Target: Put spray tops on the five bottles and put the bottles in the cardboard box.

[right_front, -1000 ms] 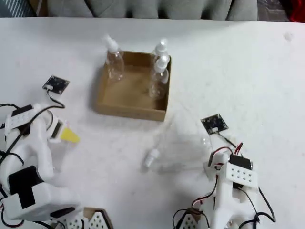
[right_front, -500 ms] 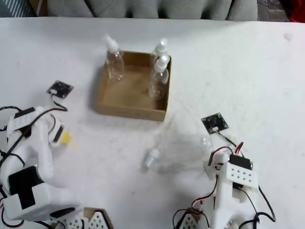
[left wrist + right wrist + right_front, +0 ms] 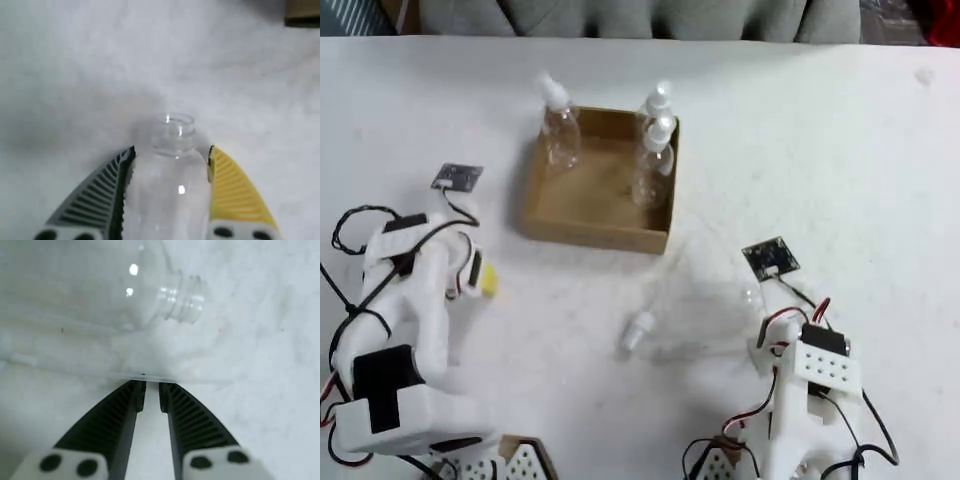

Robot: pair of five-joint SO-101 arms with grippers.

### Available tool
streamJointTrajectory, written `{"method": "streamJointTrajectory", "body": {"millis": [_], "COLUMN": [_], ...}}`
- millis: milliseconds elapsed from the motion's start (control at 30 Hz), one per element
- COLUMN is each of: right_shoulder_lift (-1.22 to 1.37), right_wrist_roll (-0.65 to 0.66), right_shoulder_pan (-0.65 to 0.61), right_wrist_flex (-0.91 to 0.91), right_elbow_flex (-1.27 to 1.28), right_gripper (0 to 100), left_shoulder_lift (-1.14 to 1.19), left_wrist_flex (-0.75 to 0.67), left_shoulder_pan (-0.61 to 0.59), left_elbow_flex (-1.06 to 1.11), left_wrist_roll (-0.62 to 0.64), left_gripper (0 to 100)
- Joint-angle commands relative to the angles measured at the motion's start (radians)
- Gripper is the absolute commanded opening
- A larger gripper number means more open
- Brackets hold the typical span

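The worry I have is a slip. The uncapped bottle (image 3: 170, 190) is clear, smooth and round, and the left end effector (image 3: 171, 150) clamps it only across the shoulders, just below the open neck. A quick swing or a push from a spray top going on could twist it out of the ribbed fingers (image 3: 235, 190), or squash its thin wall. The loose spray top (image 3: 638, 330) lies on the counter (image 3: 840, 150), well off to the side of that end effector and nearer the right one. Picking up something that small from a flat surface could easily knock it away.

The left end effector is closed partway, its grey and yellow fingers pressing both sides of the uncapped bottle, whose neck points out ahead of the tips. The right end effector (image 3: 151, 385) has its jaws almost together, with a slim gap between them. Its tips sit at the thin tube of the spray top, with a second bottle (image 3: 100, 285) lying on the counter just ahead. I can't tell whether they pinch anything. The cardboard box (image 3: 595, 232), holding three capped bottles, sits beyond both.
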Motion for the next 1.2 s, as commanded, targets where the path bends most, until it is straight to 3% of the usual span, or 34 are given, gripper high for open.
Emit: {"method": "streamJointTrajectory", "body": {"millis": [0, 200, 567, 733, 1033, 1167], "right_shoulder_lift": [-0.019, -0.010, -0.010, -0.010, -0.010, -0.010], "right_wrist_roll": [-0.031, -0.069, -0.058, -0.029, -0.012, -0.011], "right_shoulder_pan": [-0.004, -0.007, 0.001, 0.001, -0.002, -0.004], "right_wrist_flex": [-0.015, -0.030, -0.059, -0.062, -0.061, -0.061], "right_elbow_flex": [-0.008, -0.031, -0.006, -0.005, -0.005, -0.005], "right_gripper": [1.7, 1.7, 1.9, 1.9, 1.9, 1.9], "left_shoulder_lift": [-0.022, -0.025, -0.019, -0.019, -0.018, -0.018], "left_wrist_flex": [-0.021, -0.041, -0.043, -0.061, -0.063, -0.058], "left_shoulder_pan": [-0.010, -0.012, -0.004, 0.027, 0.047, 0.045], "left_elbow_flex": [-0.046, -0.046, -0.144, -0.135, -0.133, -0.133], "left_wrist_roll": [0.018, 0.031, 0.457, 0.477, 0.414, 0.400], "left_gripper": [2, 2, 2, 3, 31, 38]}}
